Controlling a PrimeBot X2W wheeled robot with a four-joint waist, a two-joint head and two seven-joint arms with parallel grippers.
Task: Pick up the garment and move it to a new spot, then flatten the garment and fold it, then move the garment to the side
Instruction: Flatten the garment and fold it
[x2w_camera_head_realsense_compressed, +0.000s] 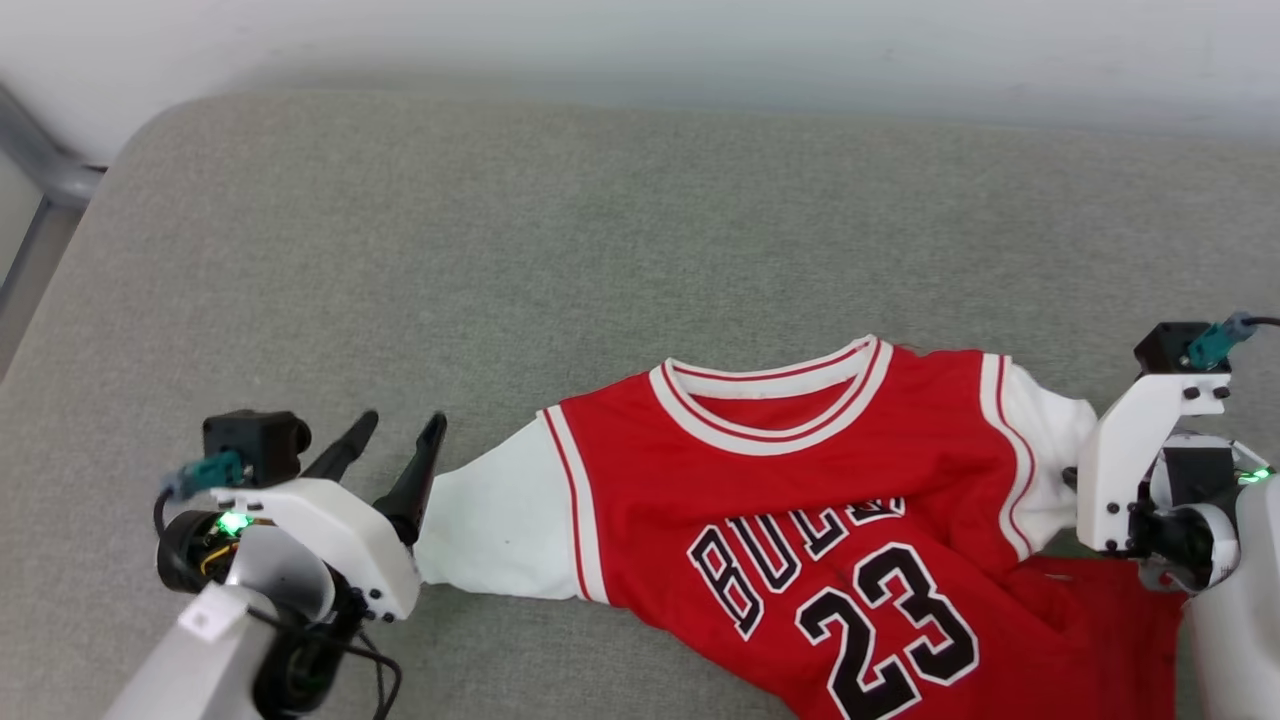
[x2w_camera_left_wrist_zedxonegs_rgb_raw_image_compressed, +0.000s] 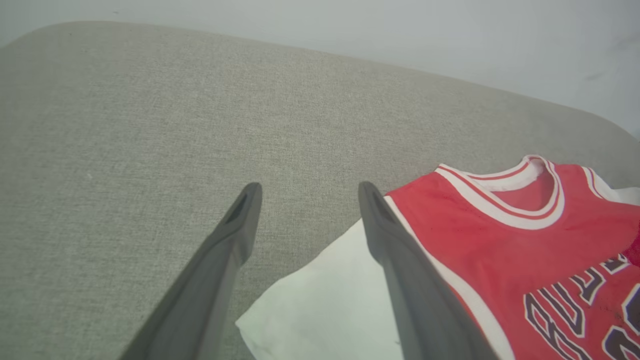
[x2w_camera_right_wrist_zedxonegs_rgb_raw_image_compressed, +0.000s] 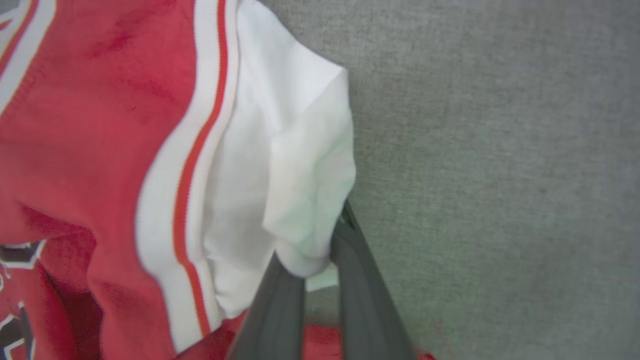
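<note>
Garment (x2w_camera_head_realsense_compressed: 800, 480) on cushion (x2w_camera_head_realsense_compressed: 500, 250), wall (x2w_camera_head_realsense_compressed: 640, 40) behind

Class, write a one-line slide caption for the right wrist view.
The right gripper pinches the white sleeve of the red jersey lying on grey upholstery.

White wrist shells (x2w_camera_head_realsense_compressed: 330, 540) with black screws (x2w_camera_head_realsense_compressed: 1190, 393), green lights (x2w_camera_head_realsense_compressed: 232, 521), teal cable plugs (x2w_camera_head_realsense_compressed: 1210, 345), long dark tapered claw fingers (x2w_camera_left_wrist_zedxonegs_rgb_raw_image_compressed: 400, 260).
</note>
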